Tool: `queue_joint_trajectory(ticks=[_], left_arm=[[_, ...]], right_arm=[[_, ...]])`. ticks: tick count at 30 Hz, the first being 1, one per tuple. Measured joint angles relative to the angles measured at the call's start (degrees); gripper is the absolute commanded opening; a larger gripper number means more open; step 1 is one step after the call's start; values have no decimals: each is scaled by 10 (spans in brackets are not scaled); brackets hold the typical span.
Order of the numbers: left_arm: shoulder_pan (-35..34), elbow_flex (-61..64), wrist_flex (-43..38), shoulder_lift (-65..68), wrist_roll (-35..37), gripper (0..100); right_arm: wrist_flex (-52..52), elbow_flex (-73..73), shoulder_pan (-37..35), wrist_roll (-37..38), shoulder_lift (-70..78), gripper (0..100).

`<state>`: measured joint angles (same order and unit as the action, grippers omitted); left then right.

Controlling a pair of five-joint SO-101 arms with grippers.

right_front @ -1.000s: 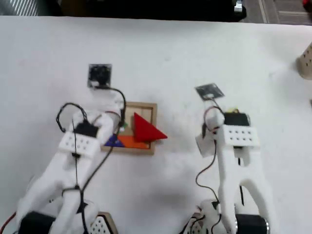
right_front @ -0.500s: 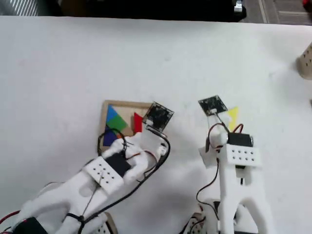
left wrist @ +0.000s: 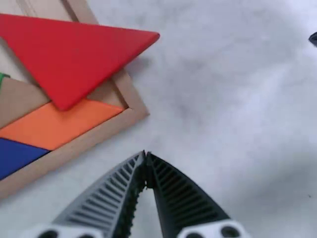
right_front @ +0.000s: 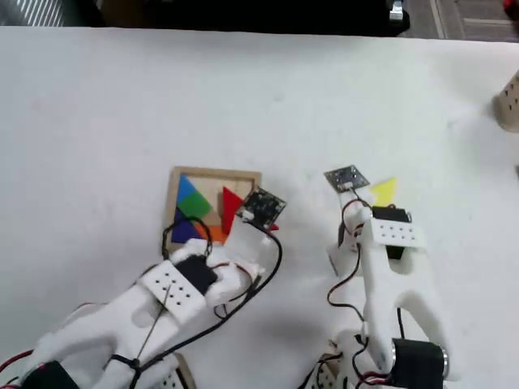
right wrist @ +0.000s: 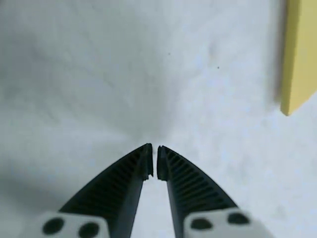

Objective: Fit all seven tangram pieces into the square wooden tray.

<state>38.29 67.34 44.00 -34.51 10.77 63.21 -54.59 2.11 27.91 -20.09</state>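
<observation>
The square wooden tray (right_front: 174, 188) lies left of centre on the white table. Green (right_front: 194, 203), blue (right_front: 187, 186) and orange (right_front: 216, 235) pieces lie flat in it. A red triangle (right_front: 230, 204) rests tilted, its tip (left wrist: 143, 37) reaching over the tray's right rim (left wrist: 126, 87). My left gripper (left wrist: 147, 163) is shut and empty, over bare table just outside the tray's near right corner. A yellow piece (right_front: 383, 190) lies on the table to the right of the tray. My right gripper (right wrist: 154, 161) is shut with nothing in it, beside the yellow piece (right wrist: 298, 54) and apart from it.
A beige perforated object (right_front: 509, 101) stands at the table's right edge. A wooden corner (right_front: 180, 371) shows at the near edge under the left arm. Open white table stretches behind the tray and between the two arms.
My left arm swung from the tray's left side across to its near right corner, uncovering the green and blue pieces. The right arm drew back a little, and the yellow piece came into sight.
</observation>
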Motion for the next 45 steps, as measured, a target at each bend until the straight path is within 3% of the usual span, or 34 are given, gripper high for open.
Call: queue_joint_trajectory(ticks=[6, 14, 24, 31, 40, 45], left_arm=[[-79, 0, -49, 0, 0, 22], [-79, -3, -76, 11, 0, 22], [-82, -79, -78, 143, 0, 22], [-145, -85, -81, 143, 0, 22], [-170, -97, -84, 144, 0, 22], [-219, -99, -135, 144, 0, 22]], right_arm=[[0, 4, 1, 0, 0, 18], [0, 4, 0, 0, 0, 18], [0, 4, 0, 0, 0, 18], [0, 4, 0, 0, 4, 18], [0, 4, -1, 0, 4, 18], [0, 4, -1, 0, 4, 18]])
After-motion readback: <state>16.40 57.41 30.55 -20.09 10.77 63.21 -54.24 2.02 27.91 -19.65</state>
